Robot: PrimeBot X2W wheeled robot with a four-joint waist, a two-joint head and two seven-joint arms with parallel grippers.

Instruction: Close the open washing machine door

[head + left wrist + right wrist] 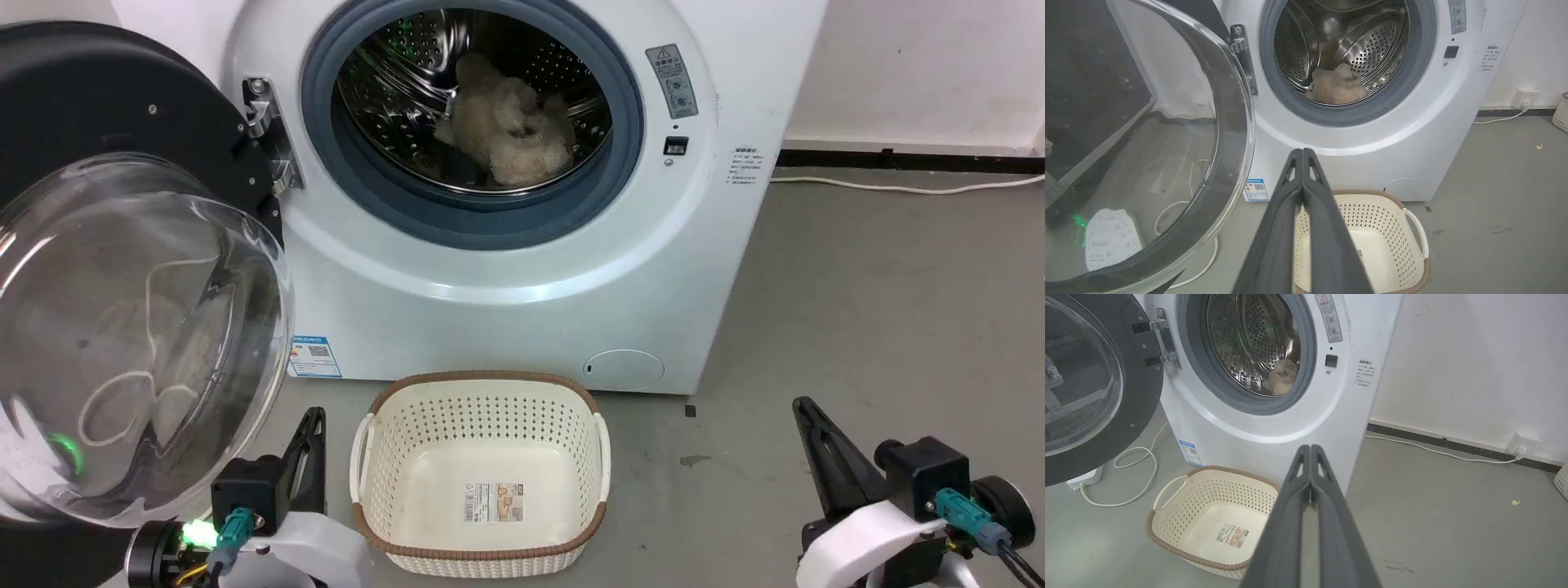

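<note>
Getting the left gripper (1302, 152) behind the washing machine door (139, 327) and sweeping it toward the drum (392, 73) seems best imo; it and the right gripper (1310, 447) are both pinched together, empty.

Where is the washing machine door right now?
In the head view the door stands swung open at the left, hinged on the washer, its glass close by the left gripper and left of the basket.
</note>
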